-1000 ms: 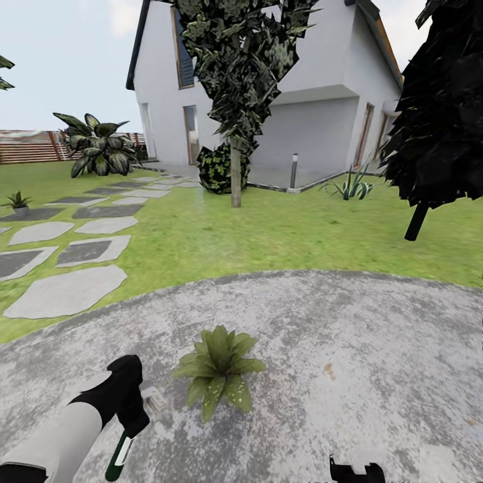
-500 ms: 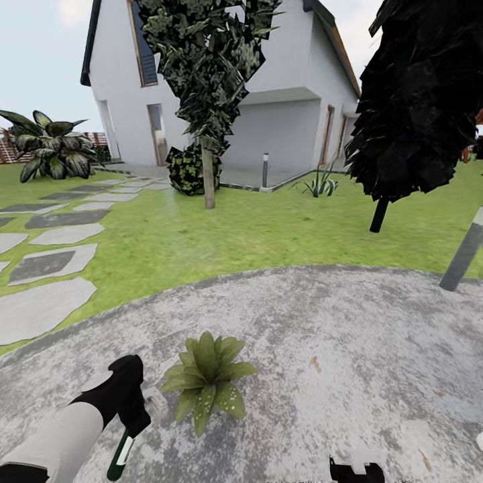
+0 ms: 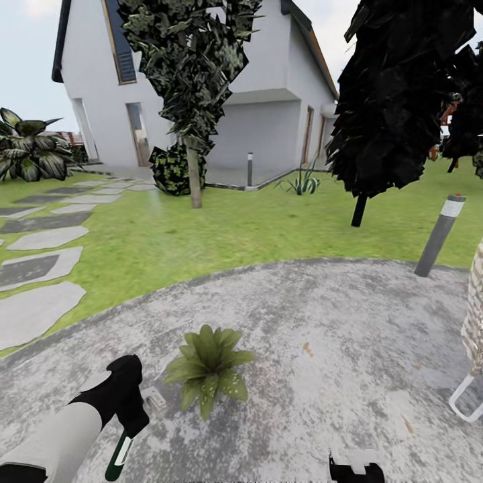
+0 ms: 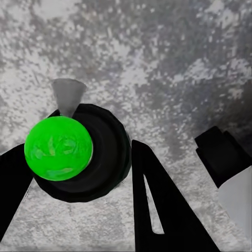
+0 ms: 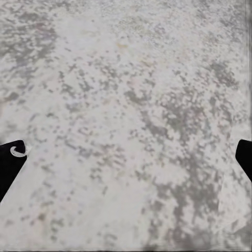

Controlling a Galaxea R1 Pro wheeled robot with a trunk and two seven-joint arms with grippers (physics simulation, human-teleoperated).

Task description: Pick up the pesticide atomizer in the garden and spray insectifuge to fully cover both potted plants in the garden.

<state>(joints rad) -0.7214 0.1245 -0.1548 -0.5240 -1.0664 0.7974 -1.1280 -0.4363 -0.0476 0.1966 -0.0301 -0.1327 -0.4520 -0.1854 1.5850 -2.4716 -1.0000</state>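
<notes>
One potted plant (image 3: 208, 369), a low rosette of green leaves with pale speckles, sits on the round grey patio (image 3: 322, 315) just ahead of me. My left gripper (image 3: 129, 419) is to its left, shut on the pesticide atomizer (image 3: 119, 457), whose dark green body with a pale stripe hangs below the fingers. Its grey head (image 3: 155, 400) points toward the plant. In the left wrist view the atomizer (image 4: 59, 148) is seen end-on between the black fingers (image 4: 157, 210). My right gripper (image 5: 126, 157) is open over bare paving, and its top edge (image 3: 355, 469) shows low in the head view.
Lawn (image 3: 221, 228) lies beyond the patio, with stepping stones (image 3: 33, 265) at the left. A grey bollard (image 3: 439, 235) stands at the patio's right rim, near a pale woven chair on a white frame (image 3: 469, 399). Trees (image 3: 194, 178) and a white house stand farther off.
The head view has swung to the right, so the whole scene slid left and the bollard and woven chair came into view. Both arms hold the same pose.
</notes>
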